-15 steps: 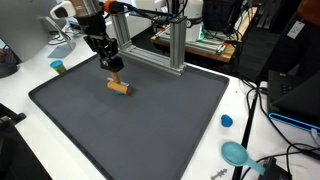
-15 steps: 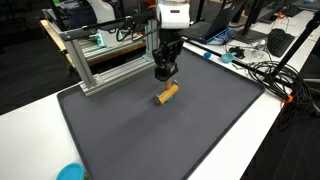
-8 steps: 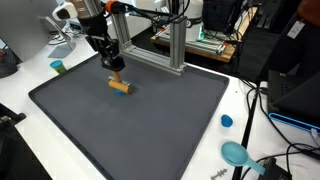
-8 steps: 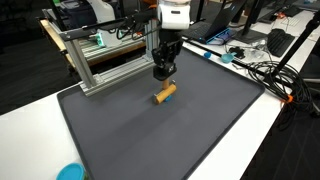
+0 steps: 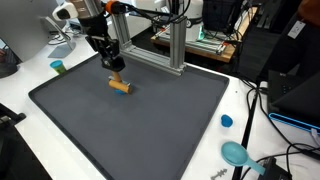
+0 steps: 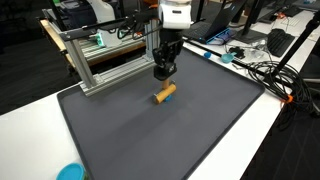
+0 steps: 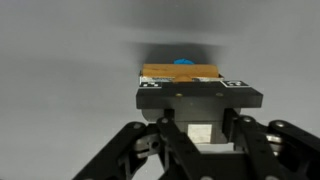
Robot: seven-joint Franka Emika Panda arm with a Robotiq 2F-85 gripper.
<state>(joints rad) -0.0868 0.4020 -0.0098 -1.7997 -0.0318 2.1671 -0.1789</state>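
Claw (image 5: 116, 70) hangs straight down over a short wooden cylinder (image 5: 119, 86), which is held in the fingers above a dark grey mat (image 5: 150, 125). The jaws are closed on the wood, though from outside the fingers read as one dark mass, and the wrist view is mostly filled by the grey mat.

Judged from this pose, the work is past the approach stage, with the cylinder already grasped and lifted.

Behind the claw stands an aluminium frame (image 5: 172, 45). Well away from the claw, off the mat, sit a small blue cap (image 5: 227, 121) and a teal cup (image 5: 58, 67). In the wrist view, a blue patch (image 7: 182, 61) beyond the cylinder is too blurred to identify.
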